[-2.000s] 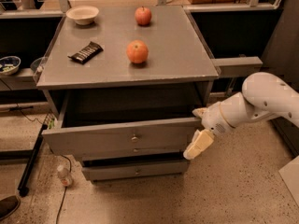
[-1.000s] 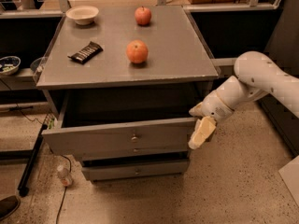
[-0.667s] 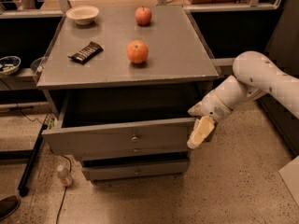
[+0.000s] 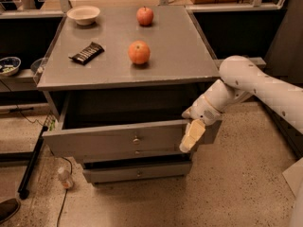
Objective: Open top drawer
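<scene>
Gripper [image 4: 191, 137] hangs pointing down against the right end of the top drawer [image 4: 94, 141] front; it is fully open. The top drawer stands pulled out beneath the desk [image 4: 180, 56].

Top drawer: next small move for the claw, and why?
Probably draw the claw back, clear of the top drawer. The drawer already stands well out of the cabinet, ahead of the lower drawers, and the claw sits at its front's right end, far from the knob.
</scene>
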Motion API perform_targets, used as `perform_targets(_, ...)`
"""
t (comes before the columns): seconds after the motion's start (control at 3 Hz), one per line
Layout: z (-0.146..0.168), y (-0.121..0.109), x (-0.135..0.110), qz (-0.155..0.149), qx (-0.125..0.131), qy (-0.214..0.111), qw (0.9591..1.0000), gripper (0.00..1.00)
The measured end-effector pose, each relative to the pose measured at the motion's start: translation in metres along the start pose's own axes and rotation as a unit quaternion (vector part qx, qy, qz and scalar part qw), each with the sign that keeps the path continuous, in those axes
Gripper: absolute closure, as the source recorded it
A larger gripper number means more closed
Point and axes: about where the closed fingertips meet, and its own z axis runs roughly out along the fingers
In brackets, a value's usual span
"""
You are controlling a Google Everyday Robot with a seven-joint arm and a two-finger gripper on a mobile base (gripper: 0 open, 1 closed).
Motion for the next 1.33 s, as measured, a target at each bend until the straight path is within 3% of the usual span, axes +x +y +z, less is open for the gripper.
perform_targets(1.33,0.0011,0.0081,-0.0007,-0.003,-0.002,-0.013,0.9999,0.00)
